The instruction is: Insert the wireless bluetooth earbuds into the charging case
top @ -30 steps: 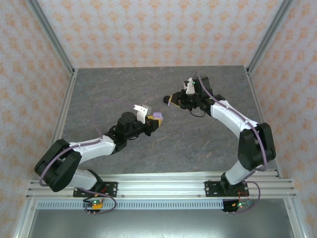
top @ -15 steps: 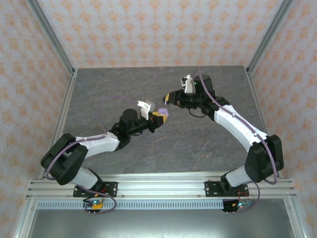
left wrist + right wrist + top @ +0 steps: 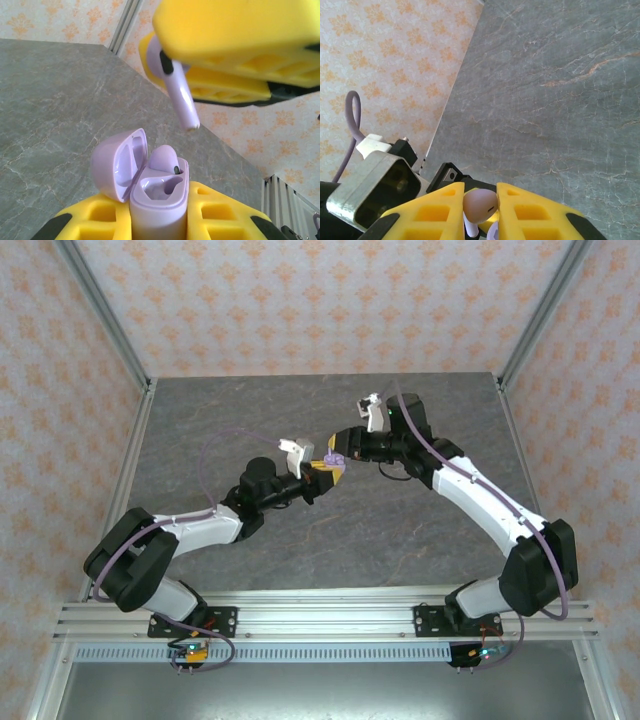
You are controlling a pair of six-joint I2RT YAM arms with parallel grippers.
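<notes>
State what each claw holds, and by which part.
Left claw: the open lavender charging case, by its lower body. Right claw: a lavender earbud, by its head.

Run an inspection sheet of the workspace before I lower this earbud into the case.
Surface: grey marbled table top, flat, no spills seen.
Job's things: lavender charging case, lid open, with a seated earbud in one slot and the other slot empty; held earbud hangs stem-down just above the case, not yet in.
Clutter: nothing seen.
Grippers: left gripper shut on the case; right gripper shut on the held earbud.
Cables: purple cables loop along both arms, away from the fingers.
Surroundings: orange-patterned walls, aluminium frame posts.
</notes>
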